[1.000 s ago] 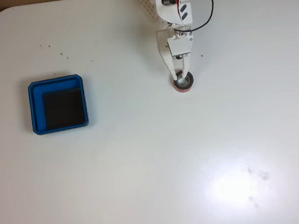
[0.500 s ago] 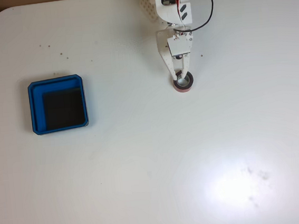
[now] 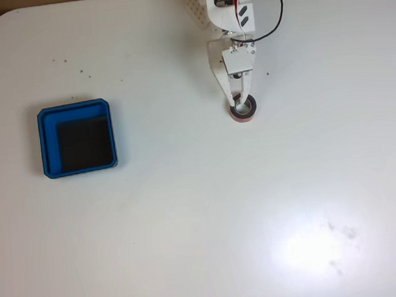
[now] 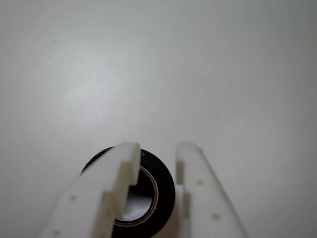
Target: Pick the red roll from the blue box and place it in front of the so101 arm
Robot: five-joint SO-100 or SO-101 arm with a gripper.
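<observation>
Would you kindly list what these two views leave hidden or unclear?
- Fixed view: the so101 arm base, cut off by the top edge.
- Wrist view: the red roll, partly covered by a gripper finger and cut by the bottom edge; it looks dark.
- Both views: whether the fingers press the roll wall.

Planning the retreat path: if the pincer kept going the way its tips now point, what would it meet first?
The pincer already straddles one wall of the red roll; pushing on would likely press that roll into the white table. Depth is unclear.
</observation>
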